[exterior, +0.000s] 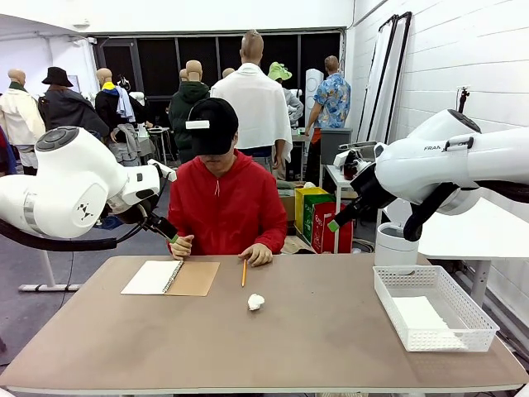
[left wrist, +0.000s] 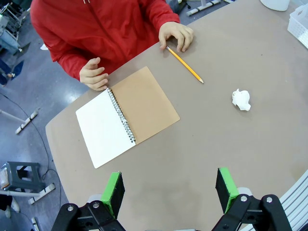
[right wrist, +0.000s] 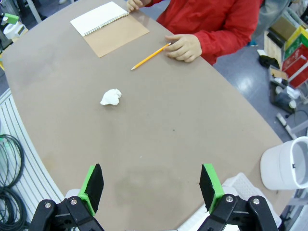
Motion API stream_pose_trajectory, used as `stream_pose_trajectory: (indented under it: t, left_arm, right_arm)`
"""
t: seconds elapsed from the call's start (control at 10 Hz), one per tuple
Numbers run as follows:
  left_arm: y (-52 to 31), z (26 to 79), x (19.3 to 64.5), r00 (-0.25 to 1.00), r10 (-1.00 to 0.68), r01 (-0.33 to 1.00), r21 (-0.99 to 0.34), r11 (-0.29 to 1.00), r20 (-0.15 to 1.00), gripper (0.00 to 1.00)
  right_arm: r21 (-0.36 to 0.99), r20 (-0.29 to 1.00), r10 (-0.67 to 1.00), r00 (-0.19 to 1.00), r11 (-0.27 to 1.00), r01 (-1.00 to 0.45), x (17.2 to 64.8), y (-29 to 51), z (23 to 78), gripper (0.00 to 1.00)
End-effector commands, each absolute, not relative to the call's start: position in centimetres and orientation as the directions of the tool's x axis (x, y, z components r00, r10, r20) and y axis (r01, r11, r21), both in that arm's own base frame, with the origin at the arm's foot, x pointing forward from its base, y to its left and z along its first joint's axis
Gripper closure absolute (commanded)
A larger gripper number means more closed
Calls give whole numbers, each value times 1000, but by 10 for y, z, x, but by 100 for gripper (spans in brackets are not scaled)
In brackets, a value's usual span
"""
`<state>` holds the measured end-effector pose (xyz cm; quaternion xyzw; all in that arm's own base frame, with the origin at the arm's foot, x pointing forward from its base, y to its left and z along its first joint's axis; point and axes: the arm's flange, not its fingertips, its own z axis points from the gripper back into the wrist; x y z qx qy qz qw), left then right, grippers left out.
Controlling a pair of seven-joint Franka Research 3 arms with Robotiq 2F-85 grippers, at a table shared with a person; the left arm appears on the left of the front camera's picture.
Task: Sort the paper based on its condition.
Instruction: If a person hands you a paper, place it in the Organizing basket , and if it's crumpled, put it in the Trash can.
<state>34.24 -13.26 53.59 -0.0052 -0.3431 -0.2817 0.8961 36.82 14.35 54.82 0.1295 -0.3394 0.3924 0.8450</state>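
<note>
Both arms are raised off the table, neither touching anything.

Left gripper: jaws spread wide, nothing between the pads. In its wrist view it looks down at the table from above the near edge. Straight ahead of the jaws, well apart, lies the open spiral notebook: white page on one side, brown cover folded out on the other. Ahead and off toward the right finger sits the crumpled paper ball, alone on bare tabletop. Farther ahead, the pencil, with the person's hand at its far end. The person's other hand rests just beside the notebook's top corner. In the front view the left arm is folded high at picture left, wrist angled down toward the person's side; its gripper hangs near that hand, above the table.

Right gripper: jaws also wide apart, empty. It is tilted down at the table. The crumpled ball lies ahead of the jaws, nearer the left finger, well apart. Pencil and notebook lie beyond it. In the front view the right arm is held high at picture right, gripper pointing down-left, above and well clear of the white mesh basket.

One flat white sheet lies inside the basket, below the right arm. The ball sits mid-table, between both grippers' lines of sight.
</note>
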Motion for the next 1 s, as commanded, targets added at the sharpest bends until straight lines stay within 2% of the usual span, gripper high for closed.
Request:
stream_pose_trajectory:
  t: [0.0,0.4,0.9]
  left_arm:
    - [-132,536,342,602,-502,510,185,840,621,0]
    - [-132,536,342,602,-502,510,185,840,621,0]
    - [-132,536,342,602,-502,510,185,840,621,0]
  right_arm:
    - [-57,664,598,450,640,-766,372,155,548,0]
    - [-124,597,710,374,542,-831,388,214,541,0]
    - [-136,478,835,273,377,-916,406,288,496,0]
